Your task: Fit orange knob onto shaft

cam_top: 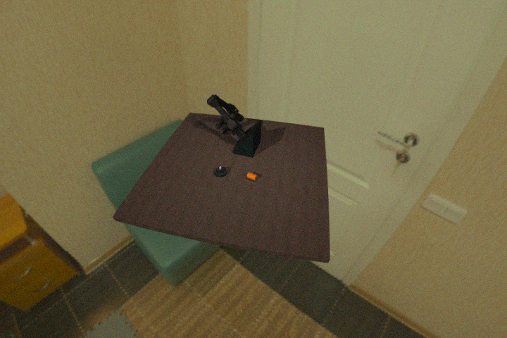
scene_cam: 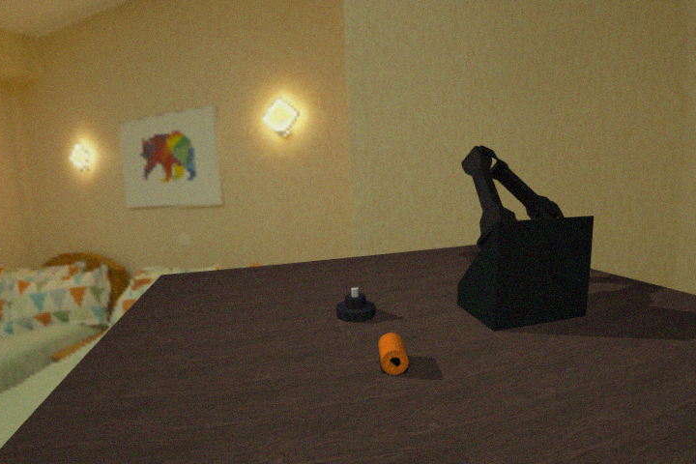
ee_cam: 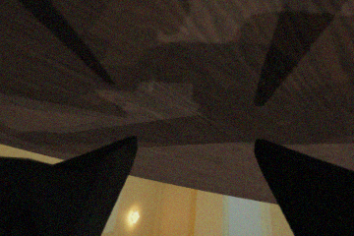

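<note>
The orange knob lies on its side on the table. Its end with the dark hole faces the exterior view; the hole's flat side is hard to make out at this size. The dark round pedestal stands upright a short way from the knob, with the silver shaft sticking up from its centre, bare. The shaft's flat side cannot be told. My gripper is open and empty, low over the table and well away from the knob and the pedestal. In the exterior view the black block hides it.
A large black wedge-shaped block stands on the dark wooden table, between the folded arm and the knob. The block and arm cast shadows on the table. Neither knob nor pedestal shows in the wrist view.
</note>
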`<state>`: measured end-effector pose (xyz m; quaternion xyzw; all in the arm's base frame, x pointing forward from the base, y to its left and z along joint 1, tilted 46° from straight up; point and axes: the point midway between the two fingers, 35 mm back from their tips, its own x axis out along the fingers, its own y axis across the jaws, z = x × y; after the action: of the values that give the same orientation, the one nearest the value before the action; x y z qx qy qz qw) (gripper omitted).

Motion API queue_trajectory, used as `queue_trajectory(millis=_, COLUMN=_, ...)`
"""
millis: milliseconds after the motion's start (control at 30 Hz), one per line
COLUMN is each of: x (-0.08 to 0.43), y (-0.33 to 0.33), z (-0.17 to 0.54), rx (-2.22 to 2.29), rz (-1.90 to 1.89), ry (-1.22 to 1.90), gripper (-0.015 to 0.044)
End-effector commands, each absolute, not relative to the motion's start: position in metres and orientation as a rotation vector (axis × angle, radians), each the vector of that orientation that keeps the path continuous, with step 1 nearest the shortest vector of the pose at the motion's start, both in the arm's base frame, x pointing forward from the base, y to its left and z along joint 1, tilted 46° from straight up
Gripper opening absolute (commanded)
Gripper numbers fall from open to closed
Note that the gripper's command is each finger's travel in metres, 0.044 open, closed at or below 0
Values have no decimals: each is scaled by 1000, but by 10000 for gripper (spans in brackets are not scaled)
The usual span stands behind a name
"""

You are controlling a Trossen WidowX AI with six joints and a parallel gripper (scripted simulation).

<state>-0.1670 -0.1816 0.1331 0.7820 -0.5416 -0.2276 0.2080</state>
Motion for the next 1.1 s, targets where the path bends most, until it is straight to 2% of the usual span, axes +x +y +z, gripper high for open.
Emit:
queue_trajectory(millis=0, x=-166, y=-182, z=133, rx=2178, rz=-636, ry=-1500, gripper=426)
queue_trajectory(millis=133, x=-150, y=-193, z=136, rx=2196, rz=-695, ry=-1330, gripper=440)
queue_trajectory(millis=367, x=-100, y=-216, z=141, rx=2182, rz=-838, ry=-835, gripper=440)
queue_trajectory(millis=767, x=-12, y=-219, z=131, rx=2044, rz=-1006, ry=39, gripper=440)
queue_trajectory(millis=1067, x=54, y=-214, z=133, rx=1829, rz=-942, ry=443, gripper=440)
